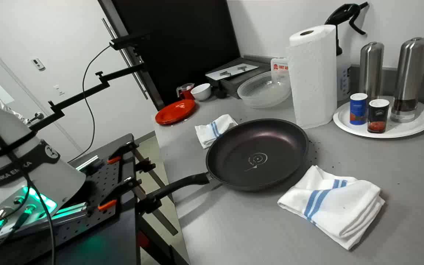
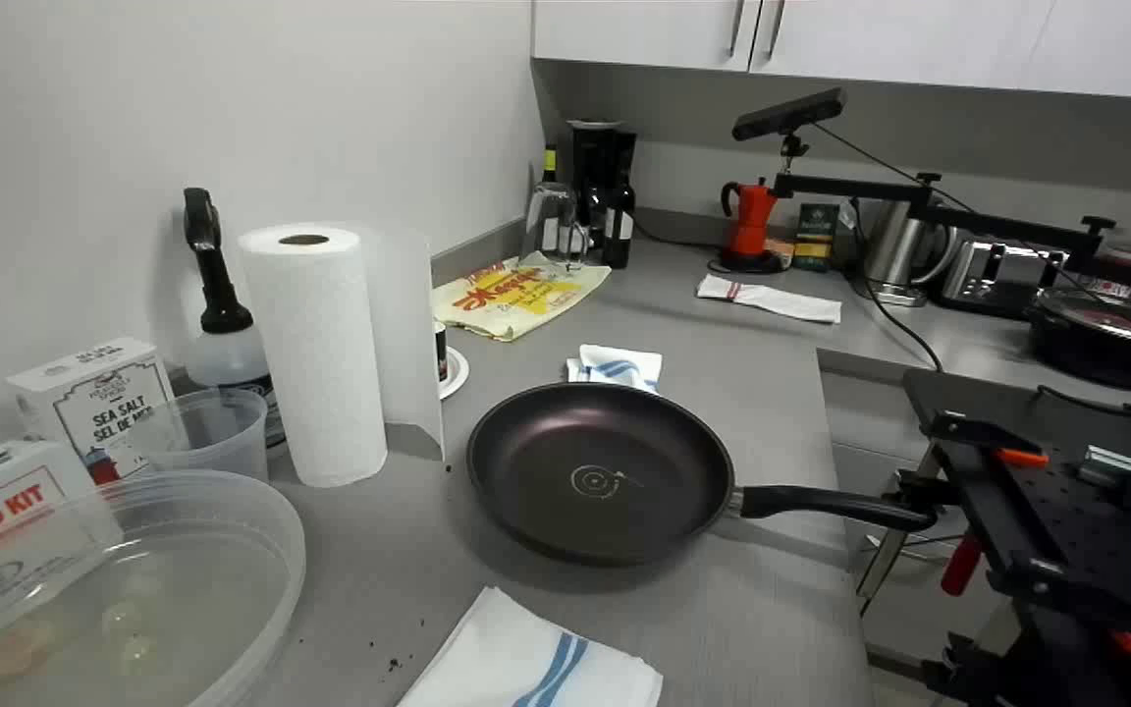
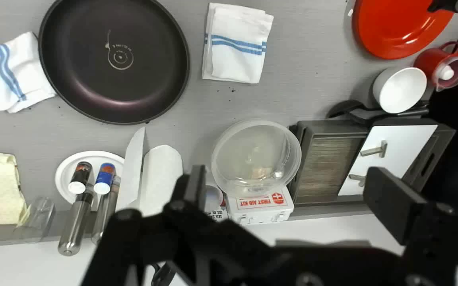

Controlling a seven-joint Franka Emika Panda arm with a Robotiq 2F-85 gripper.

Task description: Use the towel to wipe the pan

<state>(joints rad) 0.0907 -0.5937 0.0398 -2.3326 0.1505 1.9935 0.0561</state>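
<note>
So the pan (image 1: 258, 154) is sitting right side up on the gray counter (image 2: 762, 628), printed swirl in the middle of it, and its black handle (image 2: 831, 503) pokes out past the counter edge in both exterior views. There are two candidates for the towel, both folded and lying on the counter. In the wrist view, a blue-striped towel (image 3: 16, 75) is right up against the pan's left rim, too close to call whether they actually touch. The other blue-striped towel (image 3: 237, 43) is on the opposite side, just beside the pan but with a gap. Honestly can't tell which of the two the job means. The gripper (image 3: 288, 186) comes in from the bottom of that same view, kinda blurry, with its fingers (image 3: 388, 202) spread wide apart, and a clear plastic tub (image 3: 256, 125) and a first aid kit (image 3: 261, 216) show farther back. As for the clutter: a paper towel roll (image 1: 313, 81) stands upright next to a white plate (image 1: 399, 132) holding two silver grinders (image 1: 410, 73), a blue canister (image 1: 358, 109) and a black canister (image 1: 377, 116). A red plate (image 1: 175, 111) and a white bowl (image 1: 201, 92) sit well apart from the pan. In an exterior view, a red-striped cloth (image 2: 783, 302) lies way back in front of a red moka pot (image 2: 750, 221), and the white arm base (image 1: 57, 176) glows green down low.
</note>
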